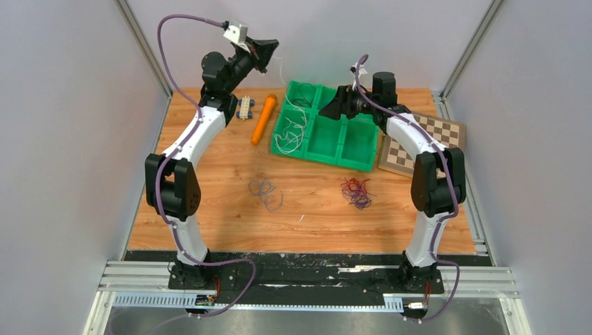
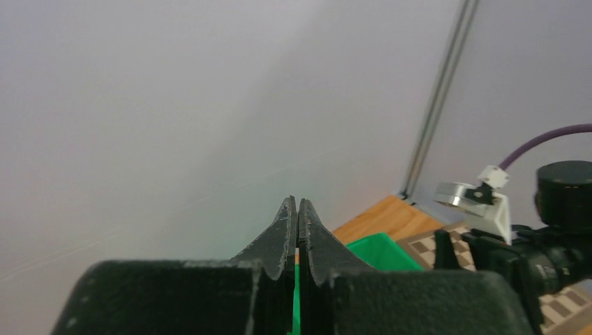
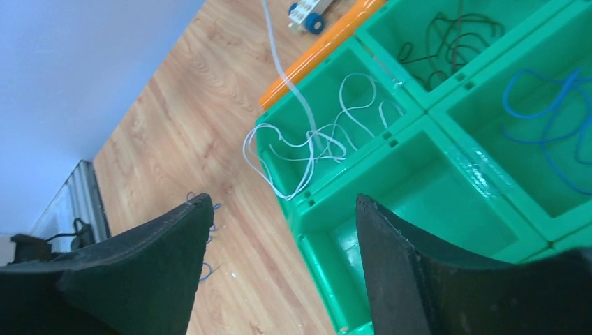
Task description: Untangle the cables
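A loose bluish-grey cable clump (image 1: 265, 192) and a red-and-purple clump (image 1: 357, 192) lie on the wooden table. The green bin (image 1: 357, 155) holds white cables (image 1: 290, 132) in its near-left compartment, dark ones (image 3: 447, 42) behind, and blue ones (image 3: 551, 115) in another. My left gripper (image 1: 269, 49) is raised high near the back wall, jaws shut (image 2: 297, 204); a slack white strand (image 3: 297, 91) rises from the white pile toward it. My right gripper (image 1: 329, 108) hovers over the bin, open and empty (image 3: 279, 202).
An orange marker-like stick (image 1: 263, 118) and a small blue-and-white block (image 1: 243, 108) lie left of the bin. A chessboard (image 1: 433, 132) sits at the right, under the right arm. Grey walls enclose the table on three sides.
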You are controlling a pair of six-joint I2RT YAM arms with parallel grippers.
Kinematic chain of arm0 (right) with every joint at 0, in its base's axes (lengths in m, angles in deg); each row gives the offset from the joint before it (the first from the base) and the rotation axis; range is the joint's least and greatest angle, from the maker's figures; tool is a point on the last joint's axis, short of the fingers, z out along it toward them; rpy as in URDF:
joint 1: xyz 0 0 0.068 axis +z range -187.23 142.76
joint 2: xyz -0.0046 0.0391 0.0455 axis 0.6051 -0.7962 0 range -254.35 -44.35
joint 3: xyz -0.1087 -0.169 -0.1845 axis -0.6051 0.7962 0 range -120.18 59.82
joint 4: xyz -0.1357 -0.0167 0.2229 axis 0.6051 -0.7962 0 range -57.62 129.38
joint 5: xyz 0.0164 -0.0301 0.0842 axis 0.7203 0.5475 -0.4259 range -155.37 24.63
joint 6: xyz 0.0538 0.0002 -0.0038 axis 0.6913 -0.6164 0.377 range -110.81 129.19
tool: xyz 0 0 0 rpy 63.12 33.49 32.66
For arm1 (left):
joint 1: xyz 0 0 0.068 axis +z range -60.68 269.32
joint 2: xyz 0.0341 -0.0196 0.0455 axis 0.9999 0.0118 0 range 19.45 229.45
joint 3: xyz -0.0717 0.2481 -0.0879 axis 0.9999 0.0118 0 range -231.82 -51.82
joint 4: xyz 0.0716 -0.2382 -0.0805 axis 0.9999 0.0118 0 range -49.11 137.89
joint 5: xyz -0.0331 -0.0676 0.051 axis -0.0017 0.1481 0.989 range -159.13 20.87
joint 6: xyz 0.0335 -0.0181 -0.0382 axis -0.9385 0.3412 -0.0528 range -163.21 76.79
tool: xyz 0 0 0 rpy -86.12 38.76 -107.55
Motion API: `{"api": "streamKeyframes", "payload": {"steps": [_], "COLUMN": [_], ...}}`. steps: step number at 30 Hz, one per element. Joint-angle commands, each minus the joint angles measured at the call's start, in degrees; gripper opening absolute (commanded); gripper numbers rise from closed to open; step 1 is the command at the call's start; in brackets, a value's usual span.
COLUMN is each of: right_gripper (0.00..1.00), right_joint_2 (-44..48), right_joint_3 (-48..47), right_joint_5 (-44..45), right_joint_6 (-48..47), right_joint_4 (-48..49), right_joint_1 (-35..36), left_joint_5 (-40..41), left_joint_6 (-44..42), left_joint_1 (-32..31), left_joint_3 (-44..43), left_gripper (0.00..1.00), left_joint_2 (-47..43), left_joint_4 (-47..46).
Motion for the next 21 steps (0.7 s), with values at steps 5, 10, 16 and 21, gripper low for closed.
{"api": "streamKeyframes", "payload": {"steps": [5, 10, 16, 21], "right_gripper": [0.62, 0.59, 0.60, 0.61], "right_joint_2": [-5.0, -6.2, -5.3, -3.9], "right_joint_3": [0.0, -0.6, -0.6, 0.5], "right_joint_5": [-6.1, -6.6, -4.8, -5.0], "right_joint_6": [1.8, 2.1, 2.2, 1.8], "right_joint_4": [-0.2, -0.3, -0.4, -1.0], "right_joint_1": [2.9, 4.9, 2.4, -1.3], "left_joint_5": [14.6, 10.2, -6.7, -8.7], "left_joint_6": [-20.6, -21.1, -14.6, -12.9], "left_joint_1": [0.6, 0.6, -1.7, -5.1], "left_joint_3": [2.2, 6.2, 15.2, 19.1], "left_gripper": [0.00, 0.00, 0.00, 0.00], "left_joint_2": [-3.6, -5.6, -11.0, -11.7], "left_joint_4": [3.4, 6.3, 6.6, 7.9]}}
